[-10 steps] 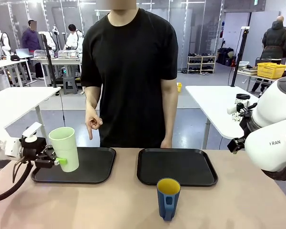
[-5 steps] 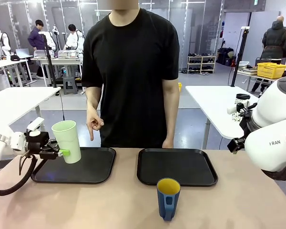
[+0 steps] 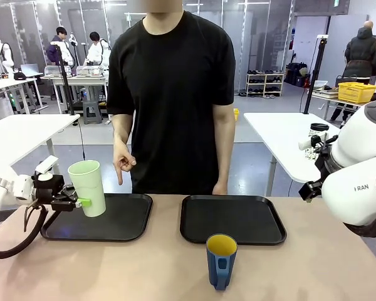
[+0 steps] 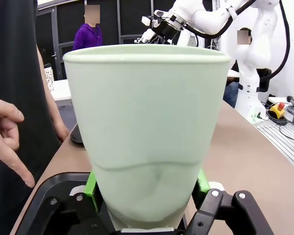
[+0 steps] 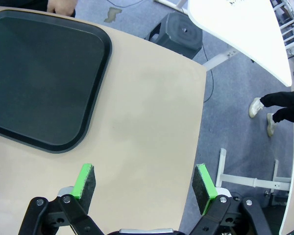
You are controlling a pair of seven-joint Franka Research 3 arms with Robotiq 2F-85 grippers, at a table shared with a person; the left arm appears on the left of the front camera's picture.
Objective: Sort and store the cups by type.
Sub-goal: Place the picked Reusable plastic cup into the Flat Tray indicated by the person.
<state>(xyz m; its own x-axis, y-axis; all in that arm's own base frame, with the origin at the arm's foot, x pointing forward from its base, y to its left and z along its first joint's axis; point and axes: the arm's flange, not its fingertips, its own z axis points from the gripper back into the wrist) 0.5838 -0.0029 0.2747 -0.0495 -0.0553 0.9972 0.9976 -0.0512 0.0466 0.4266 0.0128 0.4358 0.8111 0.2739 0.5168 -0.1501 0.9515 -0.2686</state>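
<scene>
My left gripper (image 3: 77, 202) is shut on the pale green tumbler (image 3: 88, 187), holding it slightly tilted above the left black tray (image 3: 122, 221). Up close in the left wrist view, the tumbler (image 4: 146, 132) sits squeezed between the green pads (image 4: 91, 187). The dark blue mug (image 3: 220, 259) with yellow inside stands on the table near the front, its handle toward me. My right gripper (image 5: 144, 188) is open above bare tabletop beside the right tray (image 5: 39, 83). The person's hand (image 3: 121, 165) points a finger down at the left tray.
The right black tray (image 3: 232, 218) lies in front of the person. The person stands close behind the far table edge. The right arm's white body (image 3: 360, 179) hangs at the right side. White tables stand behind.
My left gripper moved the green tumbler slightly back over the left tray. The mug and right arm stayed still.
</scene>
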